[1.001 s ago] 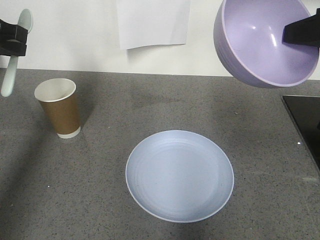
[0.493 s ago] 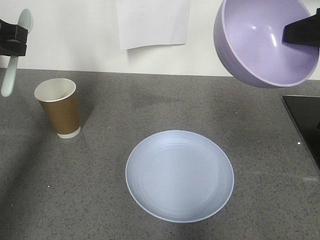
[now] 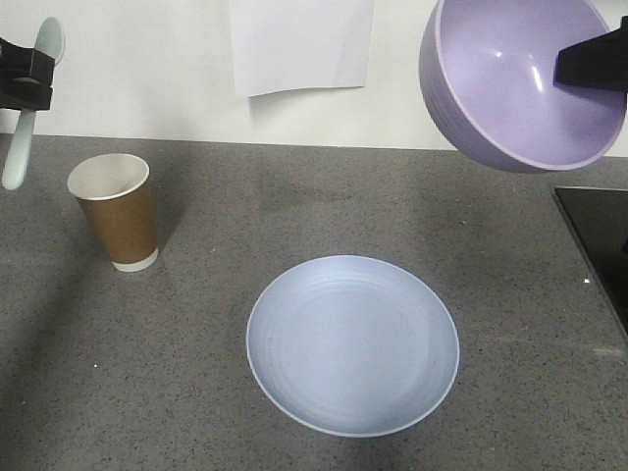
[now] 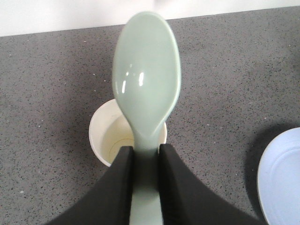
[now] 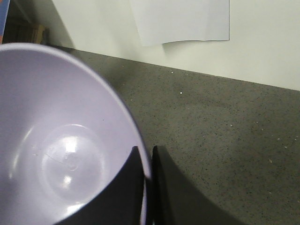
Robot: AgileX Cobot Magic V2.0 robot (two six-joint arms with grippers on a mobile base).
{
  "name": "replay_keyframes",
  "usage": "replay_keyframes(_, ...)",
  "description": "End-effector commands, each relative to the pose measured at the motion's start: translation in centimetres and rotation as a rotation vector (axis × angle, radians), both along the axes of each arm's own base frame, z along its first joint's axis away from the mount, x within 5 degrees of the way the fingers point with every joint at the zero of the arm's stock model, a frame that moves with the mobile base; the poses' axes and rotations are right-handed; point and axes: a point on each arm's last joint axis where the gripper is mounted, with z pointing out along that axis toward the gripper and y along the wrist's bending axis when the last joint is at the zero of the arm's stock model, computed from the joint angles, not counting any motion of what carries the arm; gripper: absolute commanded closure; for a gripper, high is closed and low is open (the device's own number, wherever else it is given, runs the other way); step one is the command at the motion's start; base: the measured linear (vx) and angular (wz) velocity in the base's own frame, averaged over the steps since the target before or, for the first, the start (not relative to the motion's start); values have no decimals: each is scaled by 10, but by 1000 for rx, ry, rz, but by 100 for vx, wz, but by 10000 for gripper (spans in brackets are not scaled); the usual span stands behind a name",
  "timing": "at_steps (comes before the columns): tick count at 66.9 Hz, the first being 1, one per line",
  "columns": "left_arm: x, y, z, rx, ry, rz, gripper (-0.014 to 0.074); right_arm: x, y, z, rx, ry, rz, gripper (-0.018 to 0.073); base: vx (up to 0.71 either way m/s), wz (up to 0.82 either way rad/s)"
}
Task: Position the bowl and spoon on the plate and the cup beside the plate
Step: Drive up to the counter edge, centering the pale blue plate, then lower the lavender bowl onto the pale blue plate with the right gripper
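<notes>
Far left, L pincer (image 4: 146, 151) is shut tight on the spoon (image 4: 146, 79), fingers pinching the neck just below the oval head. In the front view the spoon hangs in the air nearly upright, head at 12 and handle at 6, up at approx 11 o'clock from the cup (image 3: 116, 211). In the L wrist view the head sticks out past the fingertips and lines up over the cup's mouth, not touching it. The cup stands upright on the grey bench (image 3: 294, 196), open end up, inside white, nothing seen in it. It's at approx 10 o'clock from the plate (image 3: 351, 343), well apart. The plate lies flat on the bench, centre-front, nothing on it. A white sheet of paper (image 3: 302, 44) hangs on the wall at 12 o'clock from the plate. Next, the bowl (image 3: 520, 78) is held aloft at approx 1 o'clock from the plate, tipped so its inside faces the front camera. R pincer (image 5: 146, 154) is closed on the bowl's rim at the bowl's 3 o'clock side, one finger inside and one outside the wall. Far right, a black panel (image 3: 599, 235) lies on the bench at 3 o'clock, below the bowl.
</notes>
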Motion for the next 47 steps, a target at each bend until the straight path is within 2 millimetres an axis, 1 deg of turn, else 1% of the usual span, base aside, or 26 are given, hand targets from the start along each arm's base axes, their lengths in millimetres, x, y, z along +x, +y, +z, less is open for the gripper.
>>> replay_keyframes(1,-9,-2,22,-31,-108,5,603,-7,0,18,37,-94,-16,565,0,0)
replay_keyframes(42,-9,-2,22,-31,-108,5,603,-6,0,18,39,-97,-18,565,0,0)
replay_keyframes(47,-9,-2,22,-31,-108,5,603,-3,2,17,37,-102,6,565,0,0)
